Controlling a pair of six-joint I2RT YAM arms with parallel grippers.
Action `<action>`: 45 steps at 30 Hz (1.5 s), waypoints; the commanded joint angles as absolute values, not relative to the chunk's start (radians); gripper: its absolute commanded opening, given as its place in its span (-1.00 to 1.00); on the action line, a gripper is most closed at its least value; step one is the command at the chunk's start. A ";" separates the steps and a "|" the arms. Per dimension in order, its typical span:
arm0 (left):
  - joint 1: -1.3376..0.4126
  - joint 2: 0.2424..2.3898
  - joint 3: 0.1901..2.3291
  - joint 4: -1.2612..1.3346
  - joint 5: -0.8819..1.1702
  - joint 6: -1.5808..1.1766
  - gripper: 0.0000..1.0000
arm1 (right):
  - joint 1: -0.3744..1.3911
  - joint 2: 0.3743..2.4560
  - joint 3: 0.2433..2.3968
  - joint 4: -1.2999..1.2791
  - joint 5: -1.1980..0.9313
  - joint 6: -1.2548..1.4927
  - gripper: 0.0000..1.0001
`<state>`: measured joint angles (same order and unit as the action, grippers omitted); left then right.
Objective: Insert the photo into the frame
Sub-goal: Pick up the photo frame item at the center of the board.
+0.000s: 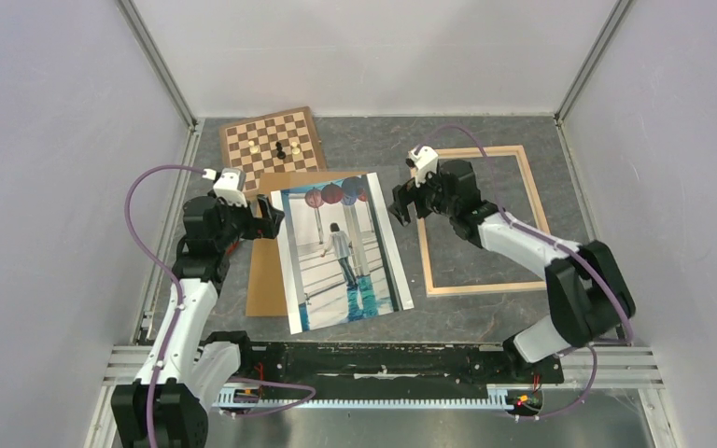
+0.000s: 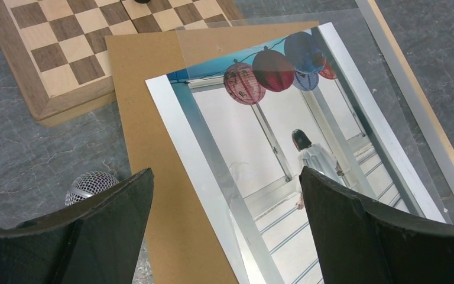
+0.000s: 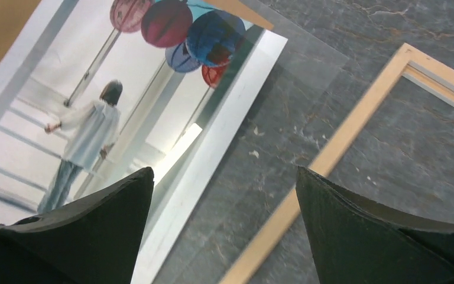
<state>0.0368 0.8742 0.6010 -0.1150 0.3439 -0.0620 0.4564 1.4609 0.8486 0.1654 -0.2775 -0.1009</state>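
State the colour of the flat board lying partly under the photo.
The backing board is plain brown; the left wrist view shows it best.

The photo has a white border, red and blue lanterns, whitish columns and a blue floor. The frame is pale wood. Plain brown board, brown-and-cream checkered chessboard, dark grey marbled table.

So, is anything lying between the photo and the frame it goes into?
A clear sheet seems to lie over the right side of the photo and reaches toward the frame; nothing else visible lies between them.
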 commanded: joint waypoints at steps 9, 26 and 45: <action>0.026 0.848 0.601 -0.047 0.377 -0.038 0.99 | 0.457 1.765 1.092 0.186 -0.320 0.085 0.78; 0.027 0.842 0.590 -0.040 0.390 -0.030 0.98 | 0.413 1.902 1.184 0.149 -0.342 0.086 0.75; 0.026 0.843 0.588 -0.041 0.394 -0.026 0.97 | 0.365 2.021 1.271 0.115 -0.408 0.120 0.74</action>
<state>0.0303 0.8551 0.5903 -0.0937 0.3733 -0.0608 0.3798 1.9987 1.2247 0.1112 -0.3702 0.1017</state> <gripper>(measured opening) 0.989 0.872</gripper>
